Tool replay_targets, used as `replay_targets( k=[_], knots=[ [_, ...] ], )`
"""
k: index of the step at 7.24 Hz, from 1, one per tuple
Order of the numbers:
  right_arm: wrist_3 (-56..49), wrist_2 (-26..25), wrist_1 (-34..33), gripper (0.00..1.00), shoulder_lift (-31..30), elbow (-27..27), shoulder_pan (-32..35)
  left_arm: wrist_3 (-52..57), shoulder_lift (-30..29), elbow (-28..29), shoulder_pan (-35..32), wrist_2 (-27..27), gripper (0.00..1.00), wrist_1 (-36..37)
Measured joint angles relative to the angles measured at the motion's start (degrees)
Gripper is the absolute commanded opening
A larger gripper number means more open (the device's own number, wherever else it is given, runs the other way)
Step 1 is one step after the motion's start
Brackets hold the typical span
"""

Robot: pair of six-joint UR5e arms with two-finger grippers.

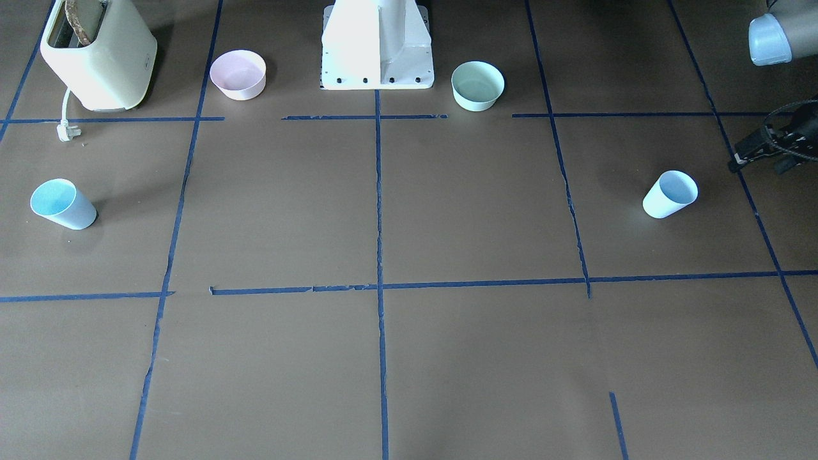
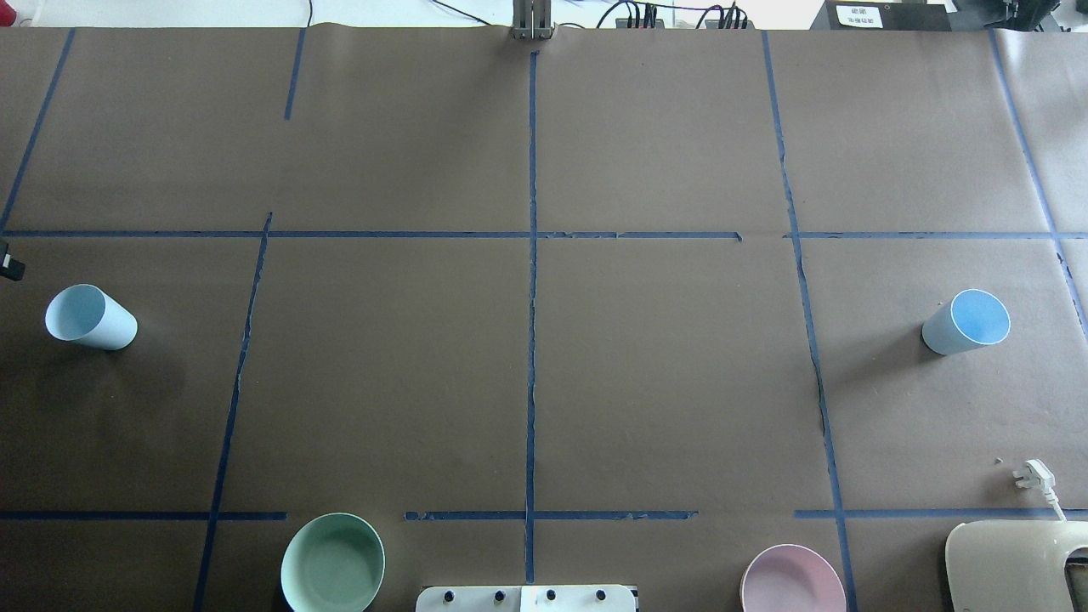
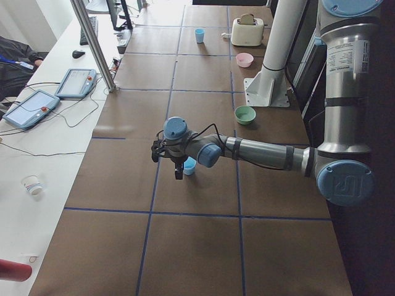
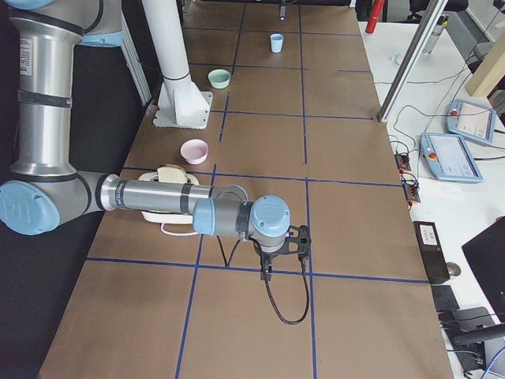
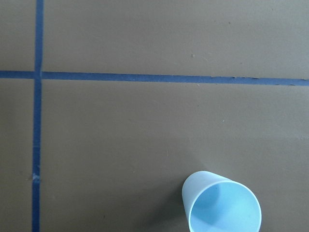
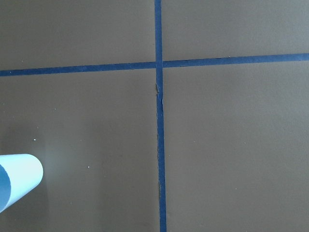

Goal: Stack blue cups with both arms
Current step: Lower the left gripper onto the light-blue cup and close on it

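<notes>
Two pale blue cups stand upright on the brown table, far apart. One cup [image 2: 89, 316] is on my left side; it also shows in the front view [image 1: 670, 194] and in the left wrist view [image 5: 222, 204]. My left gripper [image 1: 744, 156] hangs close beside it at the table's edge, near the cup [image 3: 190, 165] in the left side view; it is open. The other cup [image 2: 966, 321] is on my right side, and its edge shows in the right wrist view [image 6: 17, 181]. My right gripper [image 4: 271, 264] shows only in the right side view; it is open.
A cream toaster [image 1: 96, 54] with bread stands at my right rear, its plug [image 1: 67, 131] lying on the table. A pink bowl [image 1: 238, 74] and a mint-green bowl [image 1: 477, 85] flank the white pedestal [image 1: 377, 45]. Blue tape lines grid the table.
</notes>
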Motion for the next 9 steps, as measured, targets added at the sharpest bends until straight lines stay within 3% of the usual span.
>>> replay_targets(
  k=[2, 6, 7, 8, 9],
  knots=[
    [0.00, -0.03, 0.02, 1.00, 0.00, 0.00, 0.03, -6.44, -0.01, 4.05, 3.95, 2.49, 1.00, -8.28],
    [0.00, -0.04, 0.07, 1.00, 0.00, 0.07, 0.07, -8.29, -0.08, 5.85, 7.48, 4.19, 1.00, -10.77],
    [0.00, -0.04, 0.08, 1.00, 0.00, 0.08, 0.09, -8.29, -0.08, 5.87, 8.01, 4.22, 0.66, -10.79],
    [0.00, -0.04, 0.08, 1.00, 0.00, 0.08, 0.16, -8.33, -0.08, 5.87, 8.31, 4.20, 0.23, -10.80],
    [0.00, -0.04, 0.08, 1.00, 0.00, 0.08, 0.23, -8.37, -0.08, 5.84, 8.42, 4.18, 0.07, -10.80]
  ],
)
